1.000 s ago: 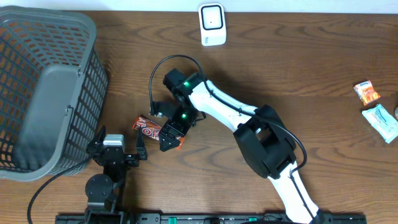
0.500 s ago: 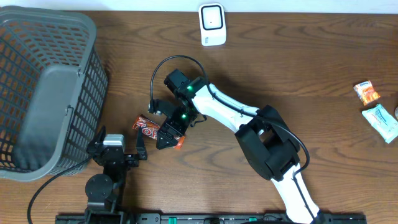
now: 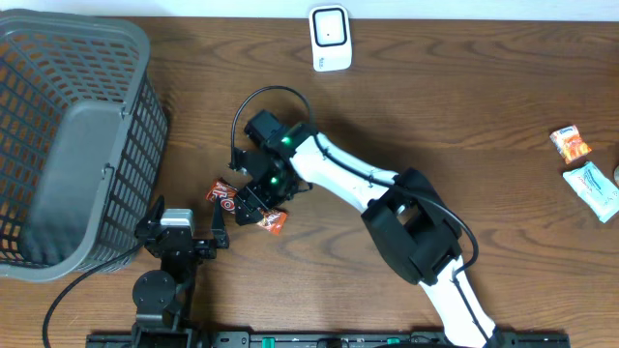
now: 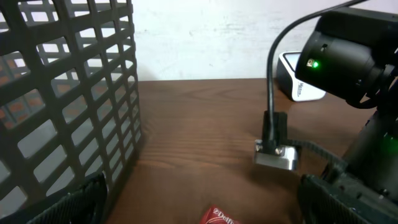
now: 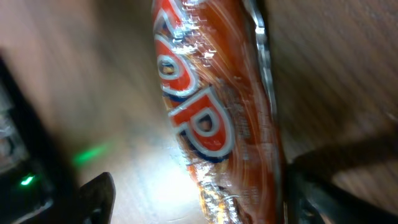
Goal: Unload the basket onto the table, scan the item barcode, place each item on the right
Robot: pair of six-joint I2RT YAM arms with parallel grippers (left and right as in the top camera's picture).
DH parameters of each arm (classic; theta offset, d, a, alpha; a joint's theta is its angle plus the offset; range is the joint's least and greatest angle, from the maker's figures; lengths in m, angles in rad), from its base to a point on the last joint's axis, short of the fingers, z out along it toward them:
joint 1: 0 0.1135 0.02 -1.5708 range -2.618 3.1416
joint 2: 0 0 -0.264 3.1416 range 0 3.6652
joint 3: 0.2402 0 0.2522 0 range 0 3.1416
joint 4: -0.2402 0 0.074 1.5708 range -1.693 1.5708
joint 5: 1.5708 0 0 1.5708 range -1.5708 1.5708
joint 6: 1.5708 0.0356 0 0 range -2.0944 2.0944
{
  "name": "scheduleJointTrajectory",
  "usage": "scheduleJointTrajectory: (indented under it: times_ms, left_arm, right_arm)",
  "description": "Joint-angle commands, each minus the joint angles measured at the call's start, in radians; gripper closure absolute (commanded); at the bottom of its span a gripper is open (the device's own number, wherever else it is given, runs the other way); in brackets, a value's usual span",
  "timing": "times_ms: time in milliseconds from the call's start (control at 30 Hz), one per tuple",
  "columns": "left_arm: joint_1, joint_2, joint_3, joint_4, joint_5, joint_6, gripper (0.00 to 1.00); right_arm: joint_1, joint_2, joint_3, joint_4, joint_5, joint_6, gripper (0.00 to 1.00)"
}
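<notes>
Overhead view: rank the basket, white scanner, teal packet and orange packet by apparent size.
1. basket, by far the largest
2. white scanner
3. teal packet, somewhat smaller than the scanner
4. orange packet, smallest

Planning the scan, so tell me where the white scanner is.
Overhead view: the white scanner stands at the far edge, centre, beyond the right gripper and the red candy bar.

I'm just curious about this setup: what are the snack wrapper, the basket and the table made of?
Snack wrapper: likely thin plastic film, glossy; it crinkles and throws bright glare. Basket: seemingly moulded grey plastic, matte, with an even grid of openings. Table: brown wood or wood-look laminate; grain lines show, which one is unclear.
</notes>
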Motion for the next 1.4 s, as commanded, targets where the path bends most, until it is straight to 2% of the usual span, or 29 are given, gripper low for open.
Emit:
scheduleJointTrajectory:
  times_ms: [0,33,267,333,500,567,800,967,1233,1367]
  left_arm:
    - [0.004,-0.006,-0.018,-0.037,-0.010,-0.009,0.02]
    - [0.004,-0.006,-0.018,-0.037,-0.010,-0.009,0.02]
    - [0.004,-0.006,-0.018,-0.037,-0.010,-0.009,0.02]
    - [0.004,-0.006,-0.018,-0.037,-0.010,-0.009,0.02]
    - [0.004,-0.006,-0.018,-0.037,-0.010,-0.009,0.02]
    - [0.004,-0.006,-0.018,-0.037,-0.010,-0.009,0.02]
    - [0.004,-0.006,-0.018,-0.037,-0.010,-0.009,0.02]
    - [0.004,-0.006,-0.018,-0.037,-0.010,-0.009,0.02]
    - [0.004,-0.006,-0.018,-0.037,-0.010,-0.009,0.03]
    - [0.004,-0.006,-0.018,-0.037,-0.009,-0.009,0.02]
  right_arm:
    - [0.054,0.130,-0.085,-0.064,0.354,0.105,0.23]
    - [0.066,0.130,-0.085,-0.071,0.377,0.105,0.31]
    - [0.069,0.130,-0.082,-0.078,0.384,0.116,0.68]
    - [0.070,0.130,-0.081,-0.080,0.384,0.116,0.99]
    - [0.071,0.129,-0.037,-0.117,0.395,0.112,0.99]
    - [0.063,0.126,0.011,-0.186,0.484,0.119,0.99]
    - [0.035,0.070,0.113,-0.434,1.266,0.401,0.99]
    - [0.003,0.061,0.112,-0.563,1.575,0.664,0.99]
    - [-0.037,0.062,0.065,-0.573,1.749,1.003,0.99]
    - [-0.024,0.062,-0.006,-0.499,1.779,1.051,0.99]
